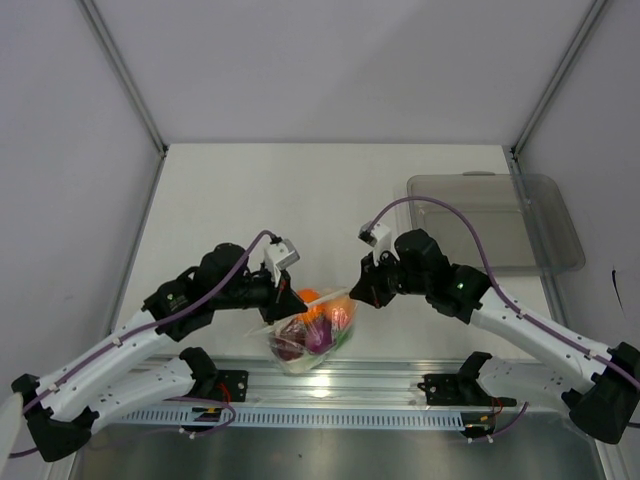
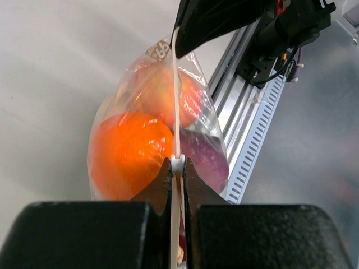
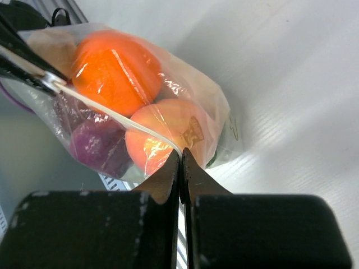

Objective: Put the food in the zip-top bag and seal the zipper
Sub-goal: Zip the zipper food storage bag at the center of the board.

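Observation:
The zip-top bag (image 1: pixel 308 343) hangs between my two grippers, above the table's near edge. It holds the orange (image 2: pixel 130 154), the peach-coloured fruit (image 3: pixel 162 135) and the dark purple fruit (image 3: pixel 98 147). A beige piece (image 3: pixel 49 45) shows at one corner. The zipper (image 2: pixel 176 106) runs as a taut white strip from one gripper to the other. My left gripper (image 2: pixel 178 166) is shut on the zipper's white slider end. My right gripper (image 3: pixel 180 154) is shut on the zipper's other end. Cabbage and radish are hidden.
A rigid clear tray (image 1: pixel 495 222) lies at the back right of the white table. The metal rail (image 1: pixel 330 385) with the arm bases runs along the near edge, just below the hanging bag.

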Robot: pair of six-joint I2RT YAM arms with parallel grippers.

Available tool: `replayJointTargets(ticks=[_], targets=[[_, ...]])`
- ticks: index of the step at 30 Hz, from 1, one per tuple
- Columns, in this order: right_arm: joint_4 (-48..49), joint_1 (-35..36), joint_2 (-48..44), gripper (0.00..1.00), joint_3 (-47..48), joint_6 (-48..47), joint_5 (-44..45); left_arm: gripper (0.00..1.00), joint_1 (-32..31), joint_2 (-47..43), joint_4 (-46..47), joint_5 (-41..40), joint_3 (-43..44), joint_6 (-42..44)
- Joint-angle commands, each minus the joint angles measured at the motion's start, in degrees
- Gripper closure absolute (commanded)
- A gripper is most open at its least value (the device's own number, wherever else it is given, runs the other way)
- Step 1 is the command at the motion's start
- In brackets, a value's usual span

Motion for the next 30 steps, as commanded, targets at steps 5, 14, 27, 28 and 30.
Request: replayJointTargets(ticks=[5,14,27,28,30], targets=[[-2.57,-2.33,-1.87,1.0,-0.74,1.58,8.73,0.99,-0.02,-4.48,-6.3,-0.72,1.51,-4.22],[-3.1,-5.22,-3.45,1.0,-1.53,2.72,9.78,0.99,0.07,-7.2,-10.88,-3.89,2.74,-7.04],[-5.21,-7.69,-5.74,1.0,-2.5,3.6,10.48,0.99,-0.02,-13.97,-16.41,-10.13,2.74,-10.99],[-5.3,-7.6,-6.18,1.0,-2.5,3.69,10.4,0.99,0.06,-14.58,-16.68,-10.83,2.74,-11.43],[-5.56,-7.69,-6.44,1.0,-2.23,3.95,10.31,0.99,0.07,-16.6,-17.2,-11.71,2.39,-12.75]])
